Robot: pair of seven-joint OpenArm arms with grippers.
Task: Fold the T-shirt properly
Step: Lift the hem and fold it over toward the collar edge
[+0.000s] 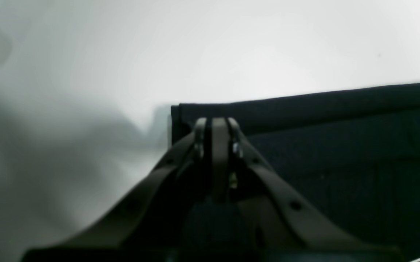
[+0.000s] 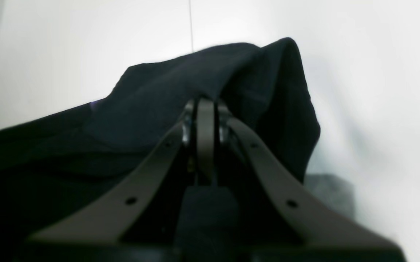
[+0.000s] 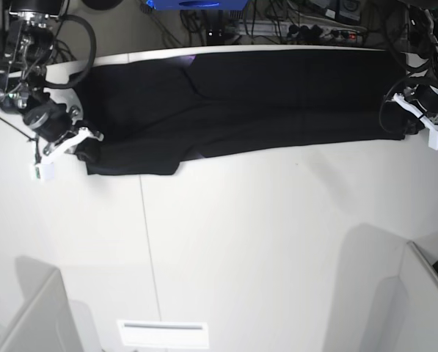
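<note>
My left gripper (image 1: 219, 125) is clenched on a hemmed corner of the one large black cloth T-shirt (image 3: 277, 95). My right gripper (image 2: 205, 105) is clenched too, pinching a raised bunch of that same shirt at its other end. Between my two grippers the shirt is held up, stretched in a long band above the far side of the white table (image 3: 263, 242).
</note>
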